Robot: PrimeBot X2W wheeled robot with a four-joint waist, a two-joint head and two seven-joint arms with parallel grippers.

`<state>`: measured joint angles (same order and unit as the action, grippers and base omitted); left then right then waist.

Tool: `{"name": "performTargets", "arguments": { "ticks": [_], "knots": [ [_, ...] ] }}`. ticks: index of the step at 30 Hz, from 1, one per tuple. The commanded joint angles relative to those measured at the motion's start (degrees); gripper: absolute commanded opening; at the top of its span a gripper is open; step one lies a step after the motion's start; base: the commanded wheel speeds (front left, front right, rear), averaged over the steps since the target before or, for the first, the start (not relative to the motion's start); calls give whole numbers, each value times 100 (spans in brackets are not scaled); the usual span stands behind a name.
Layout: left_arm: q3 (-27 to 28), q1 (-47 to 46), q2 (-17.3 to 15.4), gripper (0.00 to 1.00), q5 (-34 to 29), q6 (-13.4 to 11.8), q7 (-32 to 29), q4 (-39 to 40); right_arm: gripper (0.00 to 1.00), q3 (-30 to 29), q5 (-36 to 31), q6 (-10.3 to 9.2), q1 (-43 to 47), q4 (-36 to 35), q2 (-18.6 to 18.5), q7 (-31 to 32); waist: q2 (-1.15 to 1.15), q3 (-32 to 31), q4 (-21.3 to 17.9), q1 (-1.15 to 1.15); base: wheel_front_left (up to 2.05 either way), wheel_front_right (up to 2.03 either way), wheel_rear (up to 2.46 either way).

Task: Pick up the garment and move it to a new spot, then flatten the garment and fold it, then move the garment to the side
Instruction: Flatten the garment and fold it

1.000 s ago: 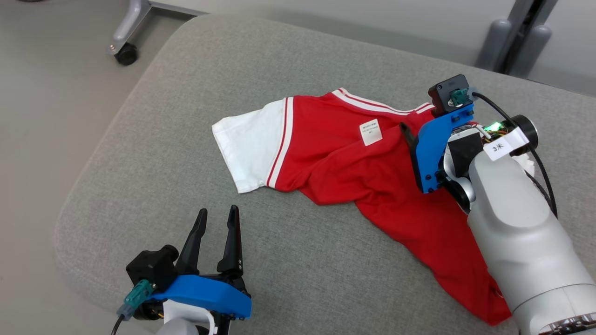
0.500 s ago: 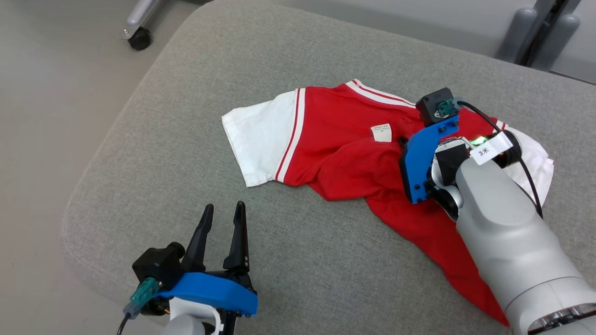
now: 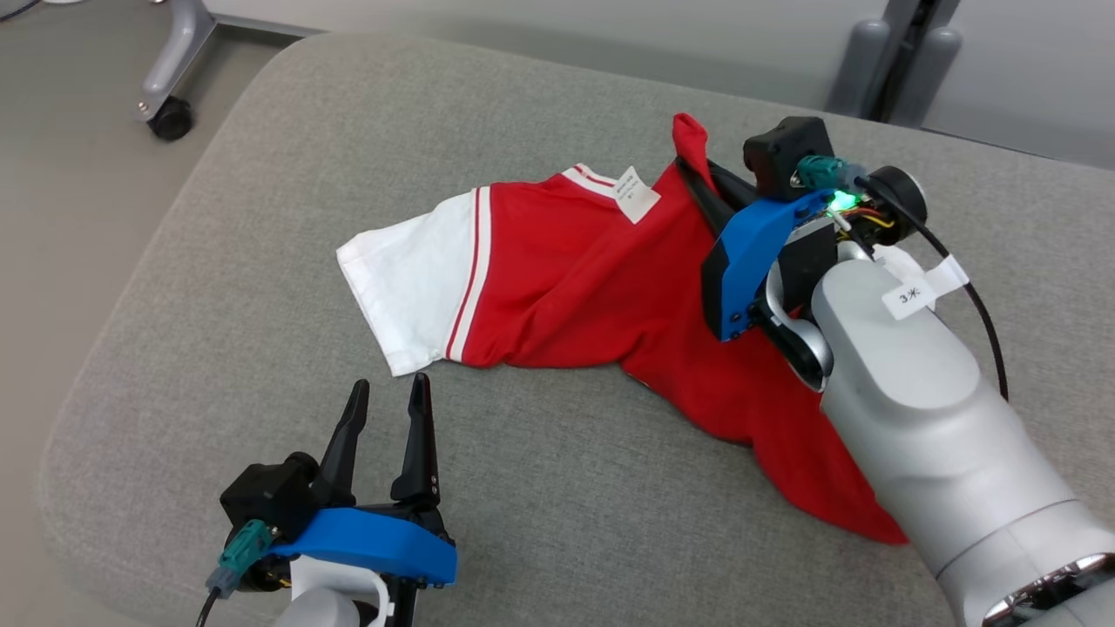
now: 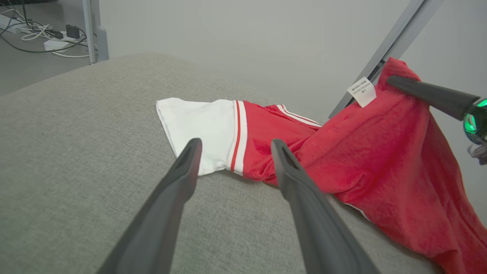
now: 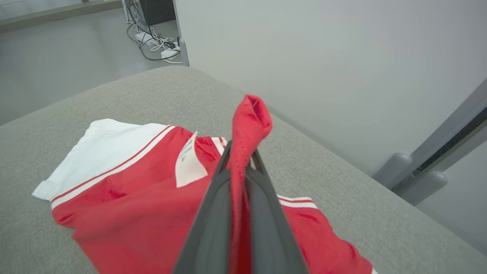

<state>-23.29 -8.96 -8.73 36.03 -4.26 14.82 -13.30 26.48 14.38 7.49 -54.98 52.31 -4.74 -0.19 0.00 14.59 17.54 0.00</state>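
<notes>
Starting the pickup is all you have so far: your right hand point(image 3: 692, 170) pinches a raised fold of the red shirt point(image 3: 566, 279), the rest lying on the grey cushion point(image 3: 566, 488). Your left hand point(image 3: 389, 385) hangs wide, empty. Moving, flattening and folding remain.

Grey upholstered surface point(image 3: 261, 174) above a grey floor point(image 3: 70, 218); metal leg point(image 3: 181, 39) with castor point(image 3: 168, 117), pale wall point(image 5: 304, 57), loose floor cables point(image 5: 152, 40) beyond.
</notes>
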Motion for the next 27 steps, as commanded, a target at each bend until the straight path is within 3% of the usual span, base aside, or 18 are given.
{"name": "performTargets", "arguments": {
  "ticks": [1, 4, 10, 15, 20, 24, 26, 27],
  "knots": [
    [22, 28, -60, 100, -46, -38, 18, 44, 0, 174, 142, 1, 177, -212, -42, -97, 0, -164, -196, 0, 0, 0, 0],
    [72, 70, -133, 100, -36, -96, -8, 114, 0, 582, 492, 1, 579, -806, -149, -165, 0, -310, -373, 0, 0, 0, 0],
    [184, 255, -310, 100, 6, -245, -87, 303, 0, 1161, 993, 1, 1921, -2441, -704, 59, 0, -600, -711, 0, 0, 0, 0],
    [281, 418, -444, 100, 35, -360, -154, 485, 0, 1215, 962, 1, 3290, -3776, -1049, 378, 0, -767, -990, 0, 0, 0, 0],
    [341, 539, -541, 100, 62, -448, -216, 663, 0, 1172, 753, 1, 4468, -4670, -1014, 669, 0, -870, -1264, 0, 0, 0, 0],
    [371, 619, -603, 100, 79, -501, -253, 757, 46, 1173, 493, 1, 5149, -4968, -972, 819, 0, -932, -1449, 0, 0, 0, 0],
    [380, 645, -627, 100, 88, -528, -266, 787, 100, 1128, 462, 1, 5405, -5083, -930, 874, 0, -949, -1514, 0, 0, 0, 0],
    [388, 652, -637, 100, 96, -531, -272, 801, 100, 1023, 491, 1, 5509, -5150, -892, 868, 0, -959, -1542, 0, 0, 0, 0]
  ]
}}
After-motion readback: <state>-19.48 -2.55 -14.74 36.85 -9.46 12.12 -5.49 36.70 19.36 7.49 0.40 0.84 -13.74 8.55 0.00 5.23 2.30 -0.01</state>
